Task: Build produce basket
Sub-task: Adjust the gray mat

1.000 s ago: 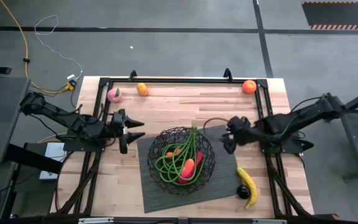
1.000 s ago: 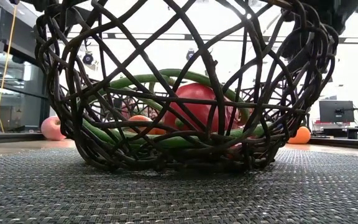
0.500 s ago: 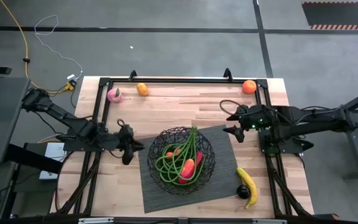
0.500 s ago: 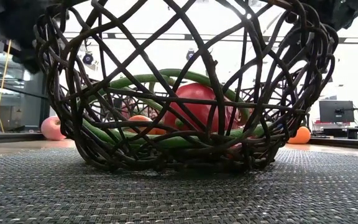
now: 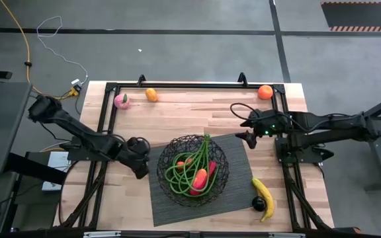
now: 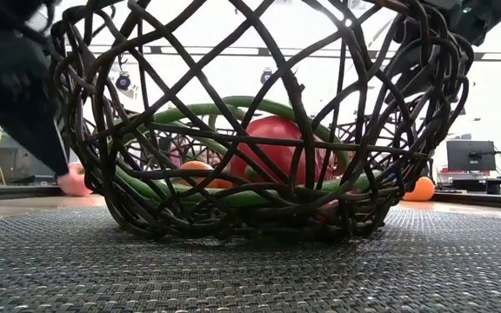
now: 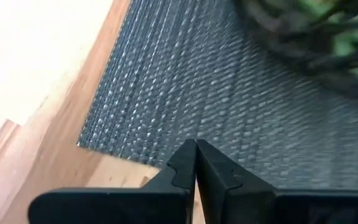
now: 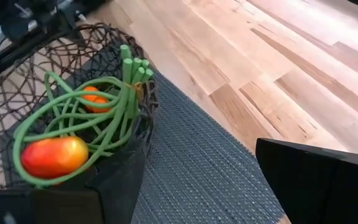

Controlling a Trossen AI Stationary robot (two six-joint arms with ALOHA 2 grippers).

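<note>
A: Looking down, where is the wire basket (image 5: 193,166)?

B: Mid-counter (image 5: 190,112), on the ribbed mat (image 5: 237,188). Green beans (image 5: 184,173), a red pepper (image 5: 199,179) and a small orange (image 5: 184,162) lie inside.

A: The left tool (image 5: 141,172)?

B: At the mat's left edge, fingers pressed together on nothing.

A: The right tool (image 5: 244,137)?

B: Over the mat's far right corner, fingers spread, empty.

A: Loose produce?

B: A peach (image 5: 122,100) and two oranges (image 5: 151,94) along the far edge; a banana (image 5: 264,196) and a dark fruit (image 5: 259,202) touch, near right.

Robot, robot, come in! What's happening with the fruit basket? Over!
Left pincer shut, empty, at the mat edge. Right pincer open, beside the basket. Banana, oranges not in yet. Nothing blocking.
</note>
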